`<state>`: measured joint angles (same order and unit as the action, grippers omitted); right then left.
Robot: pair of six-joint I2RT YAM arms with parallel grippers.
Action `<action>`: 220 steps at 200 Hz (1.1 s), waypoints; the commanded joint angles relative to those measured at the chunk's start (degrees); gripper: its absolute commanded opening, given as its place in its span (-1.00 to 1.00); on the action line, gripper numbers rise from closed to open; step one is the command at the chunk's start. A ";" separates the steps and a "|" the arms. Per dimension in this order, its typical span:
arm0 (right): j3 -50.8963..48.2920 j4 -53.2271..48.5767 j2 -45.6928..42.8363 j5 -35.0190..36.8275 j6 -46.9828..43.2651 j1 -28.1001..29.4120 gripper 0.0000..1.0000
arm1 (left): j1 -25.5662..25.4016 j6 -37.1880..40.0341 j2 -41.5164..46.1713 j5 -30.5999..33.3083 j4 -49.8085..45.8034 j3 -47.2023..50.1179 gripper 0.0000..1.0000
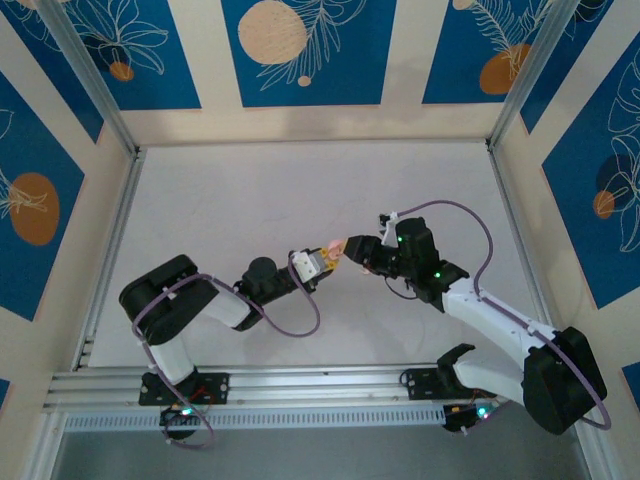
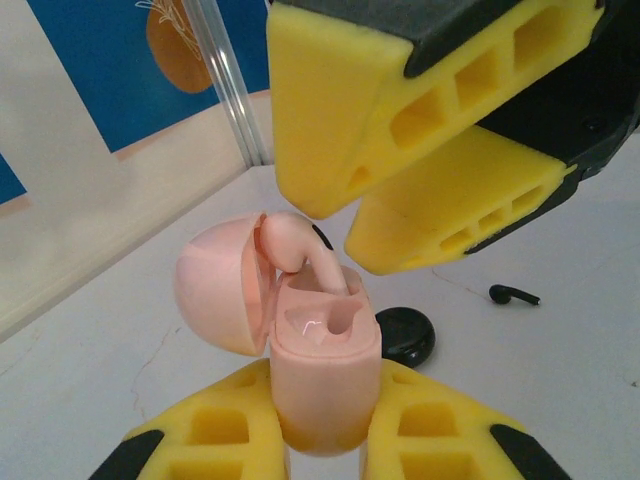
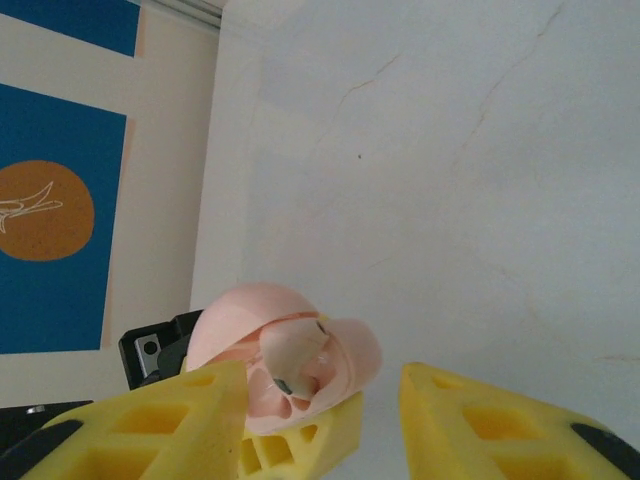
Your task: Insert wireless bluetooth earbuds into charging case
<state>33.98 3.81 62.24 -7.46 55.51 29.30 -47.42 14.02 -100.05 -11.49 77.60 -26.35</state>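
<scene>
Bright, even diffuse light; faint soft shadows on table (image 1: 300, 200); wrist-view foregrounds slightly blurred.

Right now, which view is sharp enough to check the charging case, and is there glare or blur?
Left wrist: pink charging case sharp, small glare in its empty socket. Right wrist: it sits close to the lens, slightly soft. Top external: even light, case tiny.

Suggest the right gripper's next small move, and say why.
Probably nudge the pink short-stemmed earbud down with the open right gripper: it stands tilted, proud of its slot in the pink open-lidded charging case, which the left gripper holds.
</scene>
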 commanded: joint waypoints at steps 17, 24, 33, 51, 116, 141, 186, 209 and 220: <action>2.00 -1.70 -0.89 -0.92 -1.67 -1.06 -0.27 | -0.83 0.55 1.52 -0.17 2.99 0.68 -0.71; 2.36 -1.70 -0.88 -1.22 -1.84 -1.17 -0.31 | -0.83 0.57 1.57 -0.07 2.98 0.77 -0.72; 2.78 -1.84 -0.89 -1.62 -2.14 -1.33 -0.36 | -0.84 0.57 1.61 -0.03 2.95 0.86 -0.71; 3.57 -2.17 -0.89 -2.11 -2.62 -1.44 -0.46 | -0.83 0.65 1.59 -0.03 2.99 0.95 -0.71; 4.85 -1.50 0.19 -3.52 -2.97 -1.50 -0.62 | -0.82 0.52 1.46 -0.20 2.98 0.79 -0.72; 4.43 -0.41 1.27 -4.27 -2.51 -1.42 -0.67 | -0.83 0.57 1.43 -0.29 2.99 0.73 -0.72; 3.77 -0.66 3.19 -4.93 -2.26 -0.82 -0.77 | -0.83 0.51 1.35 -0.29 2.99 0.67 -0.72; 3.64 -3.90 3.50 -4.15 -2.93 -0.20 -0.81 | -0.83 0.67 1.48 -0.12 2.99 0.81 -0.72; 3.53 -5.03 3.53 -3.89 -3.11 0.04 -0.82 | -0.83 0.74 1.45 -0.03 2.99 0.77 -0.73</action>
<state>37.50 2.31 65.17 -10.94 53.36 28.36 -47.44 14.04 -99.81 -11.31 77.25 -25.85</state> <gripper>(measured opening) 0.096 0.156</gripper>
